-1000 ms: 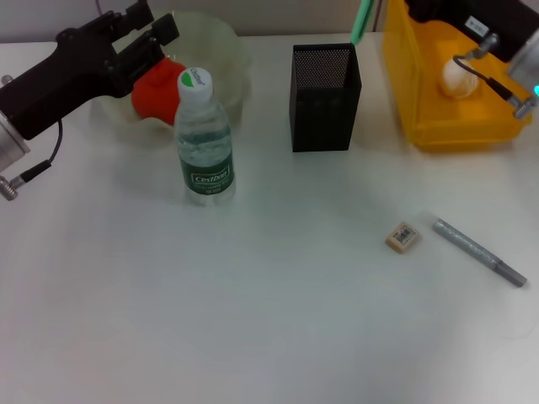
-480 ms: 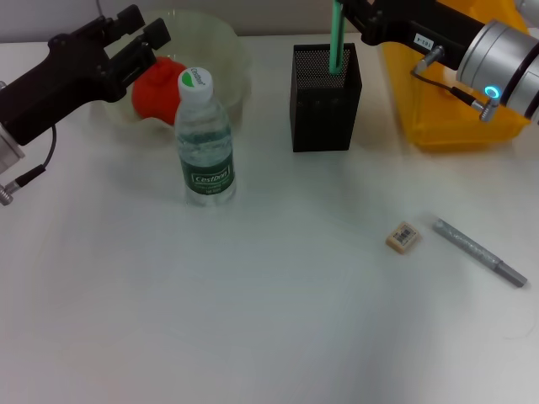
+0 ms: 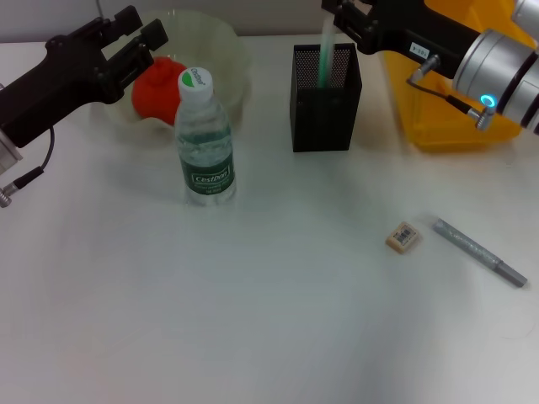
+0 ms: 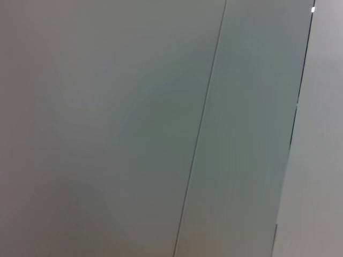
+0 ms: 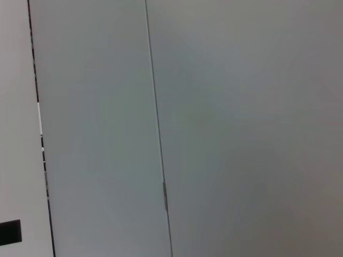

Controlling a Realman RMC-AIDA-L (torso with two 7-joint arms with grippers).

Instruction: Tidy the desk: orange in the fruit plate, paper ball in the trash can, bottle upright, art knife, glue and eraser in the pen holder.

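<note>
Right claw (image 3: 344, 18) above the pen holder (image 3: 325, 98), green stick (image 3: 323, 63) inside; grip unclear; left claw (image 3: 135, 32) spread over orange (image 3: 156, 88)

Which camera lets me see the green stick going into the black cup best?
The head view. It shows the green stick poking down into the black mesh pen holder, just under the right tool. Both wrist views show only plain grey panels, no stick at all.

Bare counter (image 3: 253, 320) spreads in front; the upright bottle (image 3: 204, 139) blocks the fruit plate (image 3: 227, 50), the right claw (image 3: 347, 21) overhangs the pen holder (image 3: 326, 105).
</note>
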